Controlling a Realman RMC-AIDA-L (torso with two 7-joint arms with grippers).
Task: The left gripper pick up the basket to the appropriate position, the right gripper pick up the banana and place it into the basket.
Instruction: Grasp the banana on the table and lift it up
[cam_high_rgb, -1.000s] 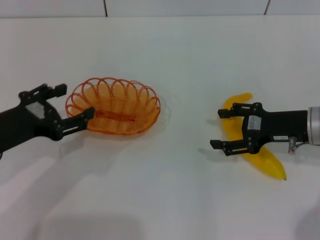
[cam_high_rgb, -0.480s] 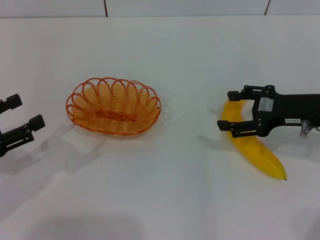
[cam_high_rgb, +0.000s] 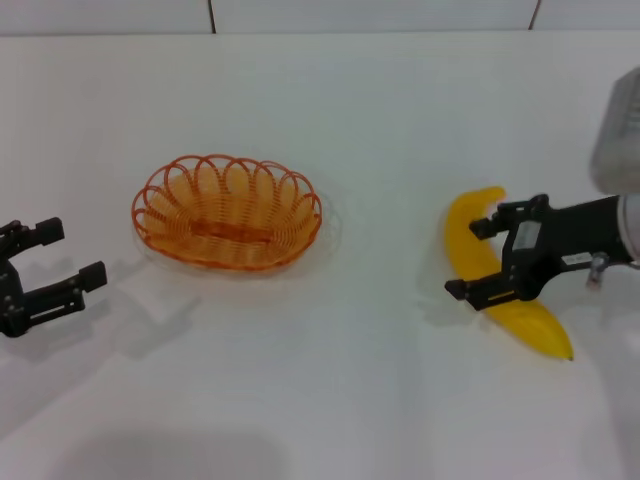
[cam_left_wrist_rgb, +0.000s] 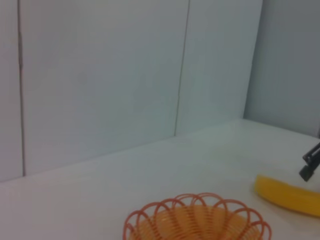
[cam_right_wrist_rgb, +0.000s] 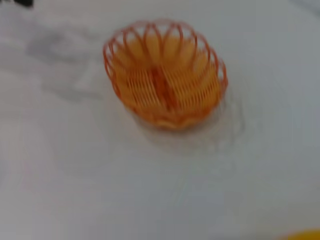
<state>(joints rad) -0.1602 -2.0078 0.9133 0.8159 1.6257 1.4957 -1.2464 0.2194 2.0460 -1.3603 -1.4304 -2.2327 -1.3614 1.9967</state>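
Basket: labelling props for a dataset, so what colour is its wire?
Orange; the basket shows best in the head view.

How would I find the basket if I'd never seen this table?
Look at the big white table. On the robot's left half, beyond the open black left gripper, sits a shallow oval orange wire basket with a looped rim. It is empty and the only orange thing; the long yellow banana lies far to its right.

**Count of things in view**

One basket (cam_high_rgb: 227, 211), of orange wire, with nothing lying in it. One banana (cam_high_rgb: 492, 272), yellow, lying outside the basket. Two grippers: the left gripper (cam_high_rgb: 62, 256) and the right gripper (cam_high_rgb: 472, 259), one on each side. One white table (cam_high_rgb: 320, 400) beneath them all. That makes five things of four kinds.
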